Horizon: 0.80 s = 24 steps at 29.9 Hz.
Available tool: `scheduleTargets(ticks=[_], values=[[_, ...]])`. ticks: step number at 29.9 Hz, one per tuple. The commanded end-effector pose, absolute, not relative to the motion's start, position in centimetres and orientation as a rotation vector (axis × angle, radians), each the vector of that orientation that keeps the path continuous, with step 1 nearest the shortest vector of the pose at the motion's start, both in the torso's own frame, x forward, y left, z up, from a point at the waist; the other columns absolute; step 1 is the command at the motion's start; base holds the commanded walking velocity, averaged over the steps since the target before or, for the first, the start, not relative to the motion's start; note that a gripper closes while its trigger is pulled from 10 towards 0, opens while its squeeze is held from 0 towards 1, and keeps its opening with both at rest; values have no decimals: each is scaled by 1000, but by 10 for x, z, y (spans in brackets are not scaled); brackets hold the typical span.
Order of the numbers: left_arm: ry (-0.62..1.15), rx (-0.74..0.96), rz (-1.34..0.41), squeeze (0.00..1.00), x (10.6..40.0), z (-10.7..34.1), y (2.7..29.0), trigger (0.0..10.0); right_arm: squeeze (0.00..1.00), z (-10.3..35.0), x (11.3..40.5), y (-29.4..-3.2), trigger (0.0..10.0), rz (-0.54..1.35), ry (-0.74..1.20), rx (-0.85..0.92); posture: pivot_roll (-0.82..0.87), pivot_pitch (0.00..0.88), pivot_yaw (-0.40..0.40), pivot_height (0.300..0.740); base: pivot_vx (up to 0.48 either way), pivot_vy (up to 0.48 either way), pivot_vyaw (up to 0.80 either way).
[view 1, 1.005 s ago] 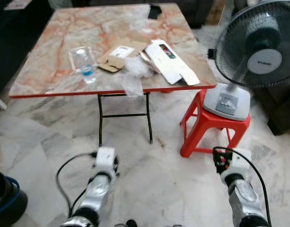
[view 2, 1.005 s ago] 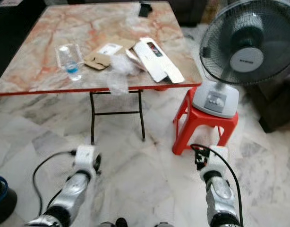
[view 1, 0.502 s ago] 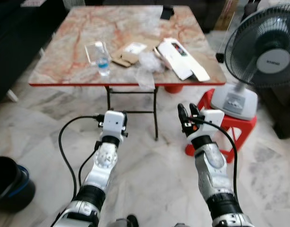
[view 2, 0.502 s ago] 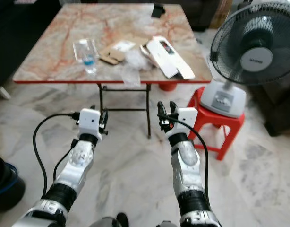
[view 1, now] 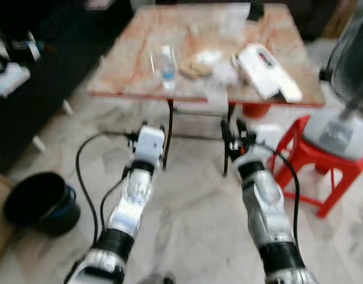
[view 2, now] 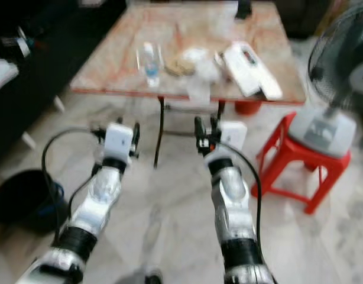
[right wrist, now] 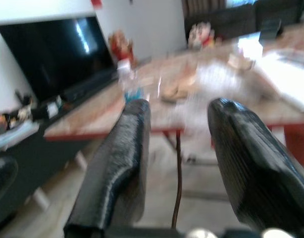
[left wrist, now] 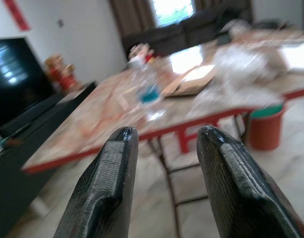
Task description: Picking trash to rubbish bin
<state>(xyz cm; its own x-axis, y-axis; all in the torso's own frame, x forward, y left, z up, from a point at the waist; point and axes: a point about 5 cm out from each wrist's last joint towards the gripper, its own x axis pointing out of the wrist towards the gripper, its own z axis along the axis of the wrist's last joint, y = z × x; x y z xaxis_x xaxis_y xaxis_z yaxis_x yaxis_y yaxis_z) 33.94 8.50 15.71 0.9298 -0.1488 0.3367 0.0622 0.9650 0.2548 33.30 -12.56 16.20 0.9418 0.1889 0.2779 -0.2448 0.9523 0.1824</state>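
A black rubbish bin with a blue handle stands on the marble floor at the far left, well apart from the bench. The bench has a marbled orange-pink top with a red edge on dark folding legs. On it the trash lies blurred: a clear water bottle with a blue label stands upright near the front left, brown cardboard pieces lie just beside it, crumpled clear plastic sits next, partly hanging over the front edge, and a long white carton lies flat toward the right.

The left tool is raised before the bench's front edge; its wrist view shows the two black fingers apart, with the bottle between them in the distance. The right tool is raised likewise, fingers apart. The wrist views add a dark television and a low cabinet to the left of the bench. At far right a red stool carries a standing fan.
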Motion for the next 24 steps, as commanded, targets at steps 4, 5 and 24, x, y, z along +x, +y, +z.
scheduleTargets(ticks=[4,5,24], values=[[-365,256,-87,0,341,164,91,10000,0,173,332,-111,10000,267,-277,204,-183,104,23,740,324,0,0],[-368,254,-86,0,341,165,91,10000,0,175,332,-110,10000,269,-281,202,-180,112,20,740,326,0,0],[-365,264,-48,0,337,168,98,10000,0,182,331,-97,10000,299,-276,204,-169,141,10,740,323,0,496]])
